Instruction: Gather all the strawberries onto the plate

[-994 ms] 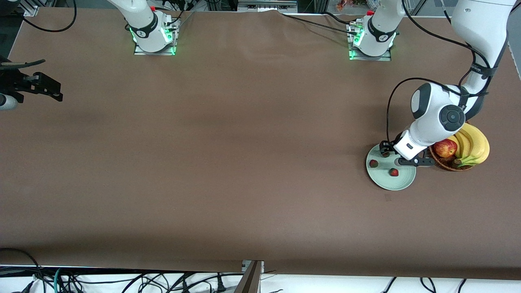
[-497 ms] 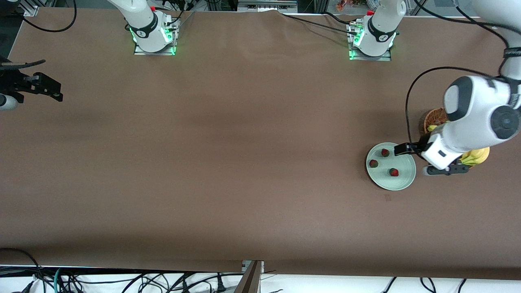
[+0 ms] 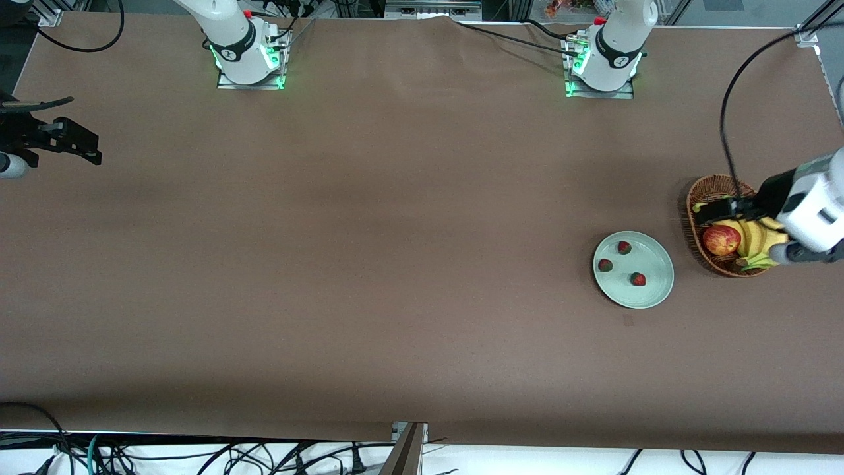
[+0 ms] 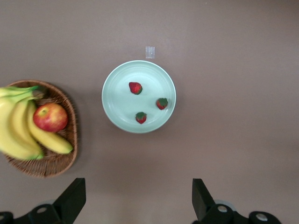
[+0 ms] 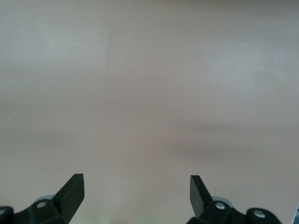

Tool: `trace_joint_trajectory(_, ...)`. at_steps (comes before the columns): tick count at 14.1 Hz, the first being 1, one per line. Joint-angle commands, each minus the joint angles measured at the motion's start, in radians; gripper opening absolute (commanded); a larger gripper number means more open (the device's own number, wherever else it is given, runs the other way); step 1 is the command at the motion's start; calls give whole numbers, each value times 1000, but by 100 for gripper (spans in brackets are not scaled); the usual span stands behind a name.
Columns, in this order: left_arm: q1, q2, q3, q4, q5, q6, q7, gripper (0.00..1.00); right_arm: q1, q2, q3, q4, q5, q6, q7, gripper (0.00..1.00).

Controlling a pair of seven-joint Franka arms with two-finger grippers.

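Waiting at its end of the table, the right gripper (image 3: 86,148) is spread; three strawberries (image 3: 624,247) lie in the plate (image 3: 653,293). Over the wicker basket (image 3: 693,198), the left gripper (image 3: 744,231) hangs spread and empty. Collection looks complete; nothing remains to pick.

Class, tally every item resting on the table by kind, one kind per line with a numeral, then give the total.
Strawberries: 3
Plate: 1
Basket: 1
Apple: 1
Banana bunch: 1
Total: 7
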Motion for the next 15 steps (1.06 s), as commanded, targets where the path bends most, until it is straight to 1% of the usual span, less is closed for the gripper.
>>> trace_joint_trajectory(1, -5, -37, -38, 4, -12, -36, -88, 100, 5, 10, -5, 26, 17, -12, 13, 100)
trace_joint_trajectory(3, -8, -27, -72, -1, 2, -18, -123, 100, 5, 10, -7, 24, 17, -12, 13, 100)
trace_joint_trajectory(4, -8, -33, -64, -27, 2, 43, -120, 100, 5, 10, -5, 24, 17, -10, 13, 100)
trace_joint_trajectory(5, -14, -72, -35, -92, -6, 101, -108, 100, 5, 10, -5, 24, 17, -12, 13, 100)
trace_joint_trajectory(6, -64, -124, 27, -167, -7, 170, -102, 100, 5, 10, -5, 24, 17, -12, 13, 100)
trace_joint_trajectory(7, -186, -180, 140, -259, -6, 209, -99, 100, 5, 10, -5, 24, 17, -12, 13, 100)
trace_joint_trajectory(8, -320, -224, 260, -315, 0, 209, -100, 100, 5, 10, -5, 24, 17, -12, 13, 100)
trace_joint_trajectory(9, -371, -258, 300, -323, -4, 183, -108, 100, 5, 10, -5, 26, 17, -12, 13, 100)
trace_joint_trajectory(10, -341, -289, 299, -324, -15, 133, -103, 100, 5, 10, -5, 24, 17, -12, 13, 100)
trace_joint_trajectory(11, -338, -300, 298, -324, -32, 108, -103, 100, 5, 10, -5, 24, 17, -12, 13, 100)
trace_joint_trajectory(13, -344, -307, 295, -324, -35, 106, -100, 100, 3, 10, -7, 24, 17, -10, 13, 100)
trace_joint_trajectory(15, -323, -307, 266, -324, -33, 111, -97, 100, 3, 10, -7, 24, 17, -12, 13, 100)
